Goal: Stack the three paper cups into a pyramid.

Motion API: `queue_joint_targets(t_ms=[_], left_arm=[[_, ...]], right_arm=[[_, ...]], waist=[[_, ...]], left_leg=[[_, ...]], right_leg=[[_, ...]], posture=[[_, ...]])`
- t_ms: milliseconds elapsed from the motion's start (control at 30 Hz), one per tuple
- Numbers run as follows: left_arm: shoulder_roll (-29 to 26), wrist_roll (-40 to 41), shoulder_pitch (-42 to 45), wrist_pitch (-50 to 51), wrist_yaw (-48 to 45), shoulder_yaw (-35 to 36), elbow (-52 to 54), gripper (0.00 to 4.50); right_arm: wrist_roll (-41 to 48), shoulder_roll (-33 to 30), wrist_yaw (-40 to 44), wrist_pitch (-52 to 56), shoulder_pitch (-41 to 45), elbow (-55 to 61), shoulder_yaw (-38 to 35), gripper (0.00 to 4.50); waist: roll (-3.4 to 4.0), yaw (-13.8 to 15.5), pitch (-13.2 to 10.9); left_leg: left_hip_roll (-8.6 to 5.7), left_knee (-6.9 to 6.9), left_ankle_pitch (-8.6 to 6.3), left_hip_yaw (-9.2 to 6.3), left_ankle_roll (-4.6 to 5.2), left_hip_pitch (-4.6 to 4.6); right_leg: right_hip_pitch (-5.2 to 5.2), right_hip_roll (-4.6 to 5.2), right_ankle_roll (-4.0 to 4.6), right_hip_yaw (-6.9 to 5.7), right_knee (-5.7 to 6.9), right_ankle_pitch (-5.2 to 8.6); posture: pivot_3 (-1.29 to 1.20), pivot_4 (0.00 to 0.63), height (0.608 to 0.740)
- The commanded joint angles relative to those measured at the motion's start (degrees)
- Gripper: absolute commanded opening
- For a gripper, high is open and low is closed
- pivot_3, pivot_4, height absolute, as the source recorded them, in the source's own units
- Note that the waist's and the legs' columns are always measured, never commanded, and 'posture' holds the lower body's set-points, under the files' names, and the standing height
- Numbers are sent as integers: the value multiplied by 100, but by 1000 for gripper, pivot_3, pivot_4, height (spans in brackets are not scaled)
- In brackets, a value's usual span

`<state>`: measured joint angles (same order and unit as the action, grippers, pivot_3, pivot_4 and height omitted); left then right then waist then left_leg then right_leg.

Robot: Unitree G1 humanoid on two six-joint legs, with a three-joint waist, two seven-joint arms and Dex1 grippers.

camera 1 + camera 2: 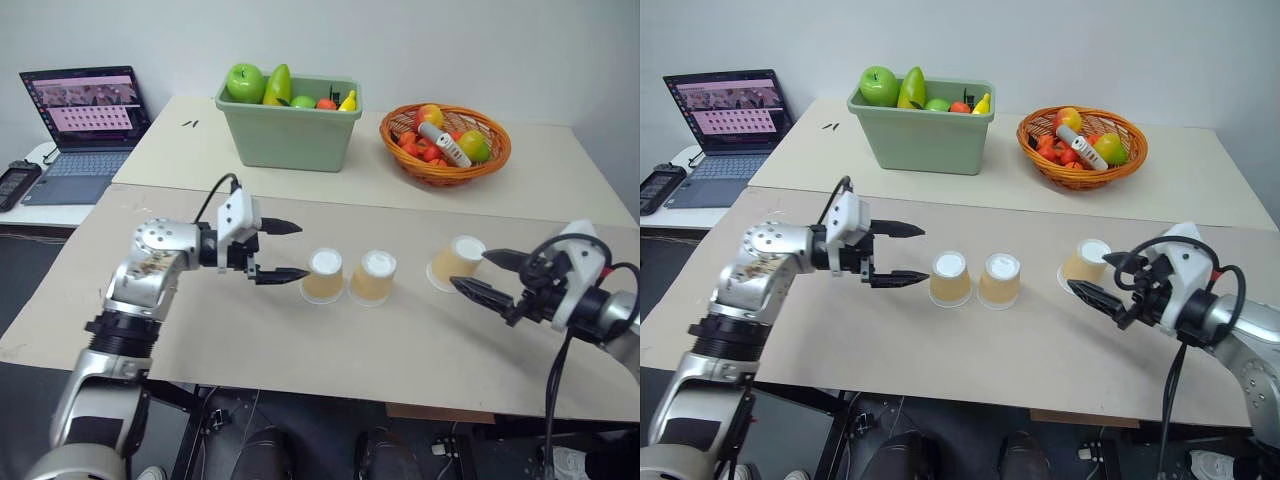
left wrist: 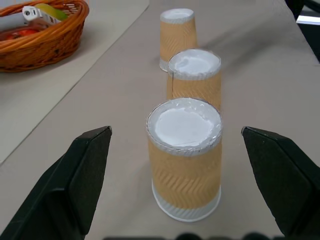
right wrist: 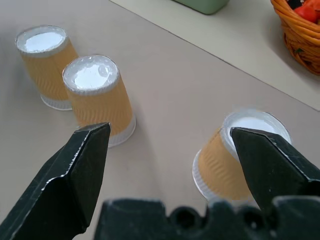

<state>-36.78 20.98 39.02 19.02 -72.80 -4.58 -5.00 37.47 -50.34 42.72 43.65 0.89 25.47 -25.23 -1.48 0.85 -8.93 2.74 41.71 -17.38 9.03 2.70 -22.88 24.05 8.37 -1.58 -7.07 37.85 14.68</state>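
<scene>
Inspection of my own position. My left gripper (image 1: 275, 251) has its jaws spread wide and holding nothing; it points sideways at the nearest of the three paper cups. That left cup (image 1: 323, 276) stands upside down on the bench (image 1: 300, 350), base up, just beyond my left fingertips and apart from them. The middle cup (image 1: 373, 277) stands upside down just beside it, the two close enough to serve as a bottom row; whether their rims touch I cannot tell.

The third cup (image 1: 456, 262) stands well apart from that pair, toward my right side, also base up. My right gripper (image 1: 490, 272) has its jaws spread and empty, one finger on either side of that cup's line, the tips close to its wall but not on it. My right arm is plainly the nearer one for this cup.

Judgement: the coming move turns on this third cup. Its long axis is upright, so a sideways pinch across the wall suits it, then a lift toward the gap atop the pair.

Surroundings: a green bin (image 1: 290, 125) of fruit, an orange basket (image 1: 445, 145) and a laptop (image 1: 85, 125) sit farther back, off the route. My left jaws beside the left cup are the one obstruction risk.
</scene>
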Motion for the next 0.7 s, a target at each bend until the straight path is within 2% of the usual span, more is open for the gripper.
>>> queue_joint_targets(t_ms=[33,167,433,700], left_arm=[[-192,538,210,631,124,405,735,4431],[-186,545,104,766,316,393,1065,4431],[-170,615,150,958,630,424,1346,4431],[-196,667,151,1051,820,426,1474,4431]], right_arm=[[-385,-174,90,-314,-108,-461,-138,4500],[-756,-84,47,-602,139,-1022,280,4500],[-1119,385,24,-1034,1275,-2149,967,4500],[-1405,647,99,-1345,2222,-2955,1340,4500]], waist=[[0,-4,0],[0,-30,0],[1,-76,0],[1,-55,0]], left_leg=[[4,0,-1,0,1,1],[-2,0,-1,3,2,10],[0,0,0,10,0,12],[-1,0,0,11,0,6]], right_leg=[[-2,0,-1,0,-3,-1],[-7,0,-4,7,2,-2],[-1,-3,-4,14,7,-2],[2,-3,-4,8,2,-2]], posture=[[0,150,737],[0,150,737],[0,150,737],[0,150,737]])
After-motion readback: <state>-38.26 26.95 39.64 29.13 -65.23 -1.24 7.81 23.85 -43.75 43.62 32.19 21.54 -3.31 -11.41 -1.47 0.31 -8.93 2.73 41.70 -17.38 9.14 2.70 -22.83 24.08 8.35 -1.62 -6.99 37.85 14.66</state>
